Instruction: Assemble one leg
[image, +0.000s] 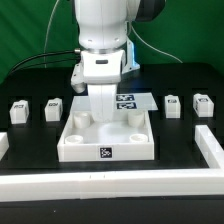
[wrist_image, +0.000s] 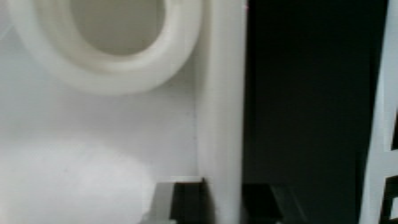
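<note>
Four legs (image: 18, 110) stand loose on table (image: 40, 145), two either side of tray (image: 108, 150). Fingers (wrist_image: 178, 204) narrow, astride tray wall; whether clamped, cannot tell. Recommended: centre wall between fingers, press evenly, avoid tilting tray.

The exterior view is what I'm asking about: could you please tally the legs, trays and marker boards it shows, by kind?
legs: 4
tray: 1
marker board: 1
Total: 6
</note>
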